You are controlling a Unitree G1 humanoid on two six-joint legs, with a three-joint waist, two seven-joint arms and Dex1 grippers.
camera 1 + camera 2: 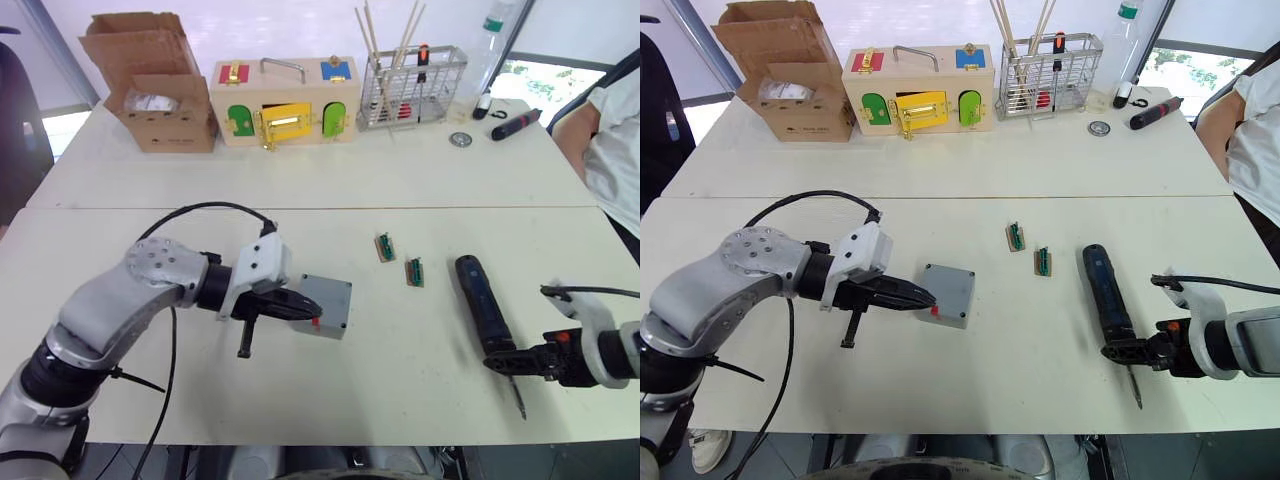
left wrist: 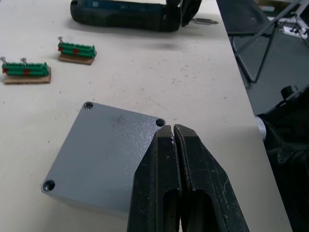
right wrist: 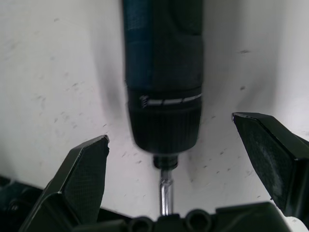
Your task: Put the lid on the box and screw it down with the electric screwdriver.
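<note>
White bench (image 1: 400, 190) carries everything we are working with, and a cardboard box (image 1: 160, 85), a wooden box with coloured doors (image 1: 283, 102) and a wire basket (image 1: 412, 88) stand along its far edge. Near its middle sits the grey box (image 1: 947, 294) with the lid (image 2: 104, 154) already lying flat on top, corner holes showing. Our left end effector (image 2: 174, 137) is clenched, fingers pressed together with nothing between them, its tip resting over one corner of the lid.

Well apart to the right lies the electric screwdriver (image 1: 485, 312), flat on the bench with its bit pointing toward the near edge. Our right end effector (image 3: 171, 159) is spread wide on either side of the screwdriver's bit end, not yet gripping it. Two small green parts (image 1: 400, 260) lie between box and screwdriver.

We judge the lid step done and the pick-up of the screwdriver in hand. Next we need to shift the grip onto the thick body, squeeze firmly, lift, and turn the bit down toward a corner hole.
</note>
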